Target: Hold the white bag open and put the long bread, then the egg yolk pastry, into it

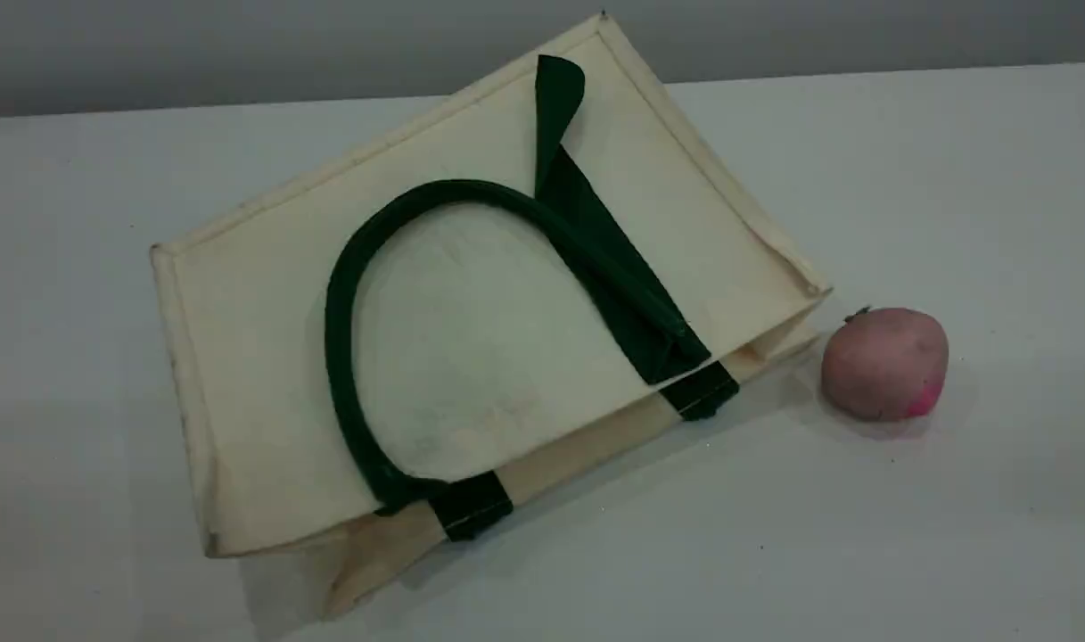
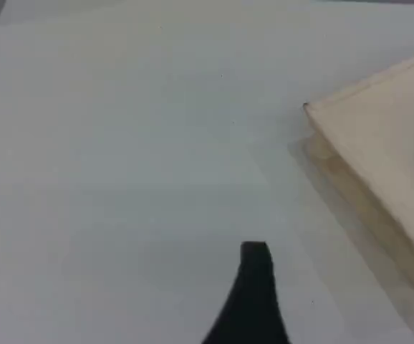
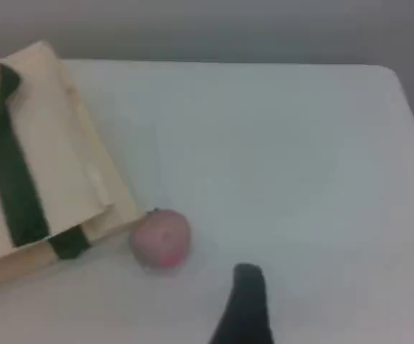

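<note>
1. White bag (image 1: 471,357) lies flat on its side on the desk (image 1: 952,535), mouth toward the near-right edge of the scene view; one dark green handle (image 1: 346,312) loops over the top panel, the green tabs (image 1: 471,504) sit at the mouth edge
2. Bag looks like soft canvas w/ stitched, stiffer rims – prob light, floppy; panels likely sag & the mouth will close again unless one lip is lifted & kept up
3. Best hold, I'd judge: the upper lip of the mouth betw the two tabs, or the handle strap itself – thick, rounded, easy to pinch. Flat panel middle = poor, cloth would just bunch
4. Mouth is only slightly parted near the right corner; lower panel pokes out beneath the top one – the gap there looks like an entry for a fingertip
5. Long bread & egg yolk pastry: not visible in any view, so can't say where they are
6. Pink peach-like lump (image 1: 885,364) sits on the desk just beside the bag's right corner, not touching as far as I can tell; not a task item – avoid bumping it
7. Left gripper (image 2: 253,287): one dark fingertip shows over bare desk, near the bag's corner, holding nothing; jaws closed
8. Right gripper (image 3: 246,301): fingertip over the desk near the pink lump, nothing held; jaws closed too
</note>
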